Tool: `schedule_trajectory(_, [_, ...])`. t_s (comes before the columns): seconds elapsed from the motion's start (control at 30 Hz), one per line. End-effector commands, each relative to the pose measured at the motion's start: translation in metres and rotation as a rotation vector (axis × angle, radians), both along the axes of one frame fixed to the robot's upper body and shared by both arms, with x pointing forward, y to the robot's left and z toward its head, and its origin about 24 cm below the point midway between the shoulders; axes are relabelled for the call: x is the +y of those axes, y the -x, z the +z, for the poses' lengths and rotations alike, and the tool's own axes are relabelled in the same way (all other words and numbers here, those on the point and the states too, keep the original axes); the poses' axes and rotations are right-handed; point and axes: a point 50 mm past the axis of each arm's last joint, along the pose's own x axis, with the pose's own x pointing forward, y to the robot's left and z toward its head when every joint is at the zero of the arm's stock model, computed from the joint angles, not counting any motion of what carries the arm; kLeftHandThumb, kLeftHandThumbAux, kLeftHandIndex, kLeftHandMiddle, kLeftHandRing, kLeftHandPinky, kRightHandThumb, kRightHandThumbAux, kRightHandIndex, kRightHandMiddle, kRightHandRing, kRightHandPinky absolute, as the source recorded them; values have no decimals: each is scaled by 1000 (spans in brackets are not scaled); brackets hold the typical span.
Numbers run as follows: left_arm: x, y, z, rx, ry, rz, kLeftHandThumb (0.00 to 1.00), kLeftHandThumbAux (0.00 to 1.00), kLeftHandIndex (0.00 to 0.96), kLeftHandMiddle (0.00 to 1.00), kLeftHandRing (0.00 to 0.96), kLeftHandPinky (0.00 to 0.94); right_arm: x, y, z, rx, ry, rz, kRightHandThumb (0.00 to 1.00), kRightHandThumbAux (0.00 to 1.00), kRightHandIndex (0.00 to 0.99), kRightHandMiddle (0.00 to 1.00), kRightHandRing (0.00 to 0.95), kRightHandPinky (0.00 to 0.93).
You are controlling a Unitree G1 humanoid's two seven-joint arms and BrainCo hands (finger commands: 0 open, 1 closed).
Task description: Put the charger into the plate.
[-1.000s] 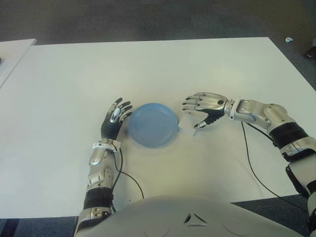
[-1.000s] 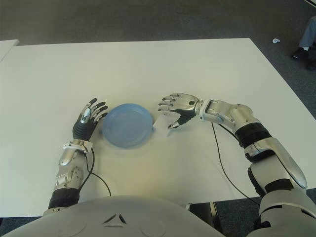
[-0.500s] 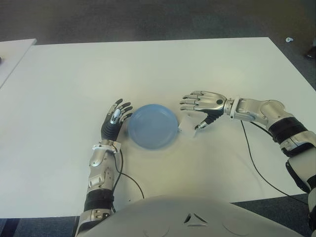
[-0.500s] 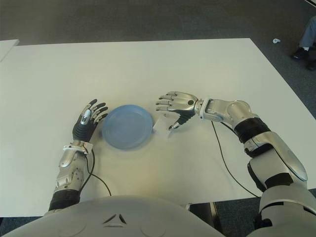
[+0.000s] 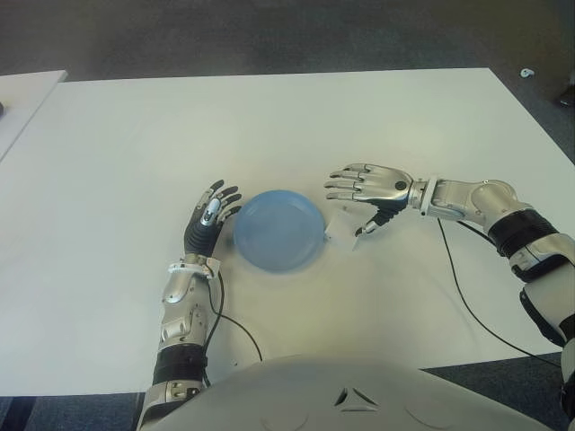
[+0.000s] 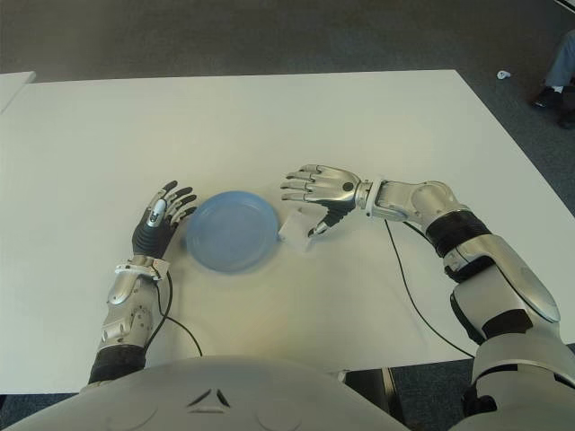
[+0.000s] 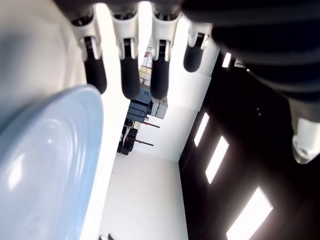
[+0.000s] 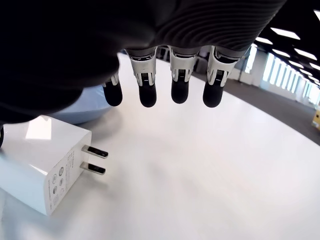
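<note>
While print on the white two-pin plastic charger is unreadable, it lies beside the round blue plate; right hand fingers spread above, left hand relaxed.

Charger body partly behind hand

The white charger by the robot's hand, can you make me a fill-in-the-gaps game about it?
The charger lies on the ___, not yet in the plate.
The plate is coloured ___.
The right hand above the charger has its fingers ___.
The left hand shows on the plate's ___ side.

Missing words: table; blue; open; left
</note>
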Motion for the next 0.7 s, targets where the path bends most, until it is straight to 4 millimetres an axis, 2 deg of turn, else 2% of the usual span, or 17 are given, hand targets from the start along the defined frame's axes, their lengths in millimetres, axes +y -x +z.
schedule_trajectory(0.03, [0, 1, -3, 26, -15, -3, 0, 473, 147, 246, 256, 279, -8, 4, -11, 21, 63, -4, 420, 275, 0, 0, 0, 0])
schedule_trajectory(0.7, [2, 0, -4, 34, -22, 0, 0, 475, 148, 257, 269, 289, -16, 1, -7, -63, 81, 44, 381, 285, 0, 0, 0, 0])
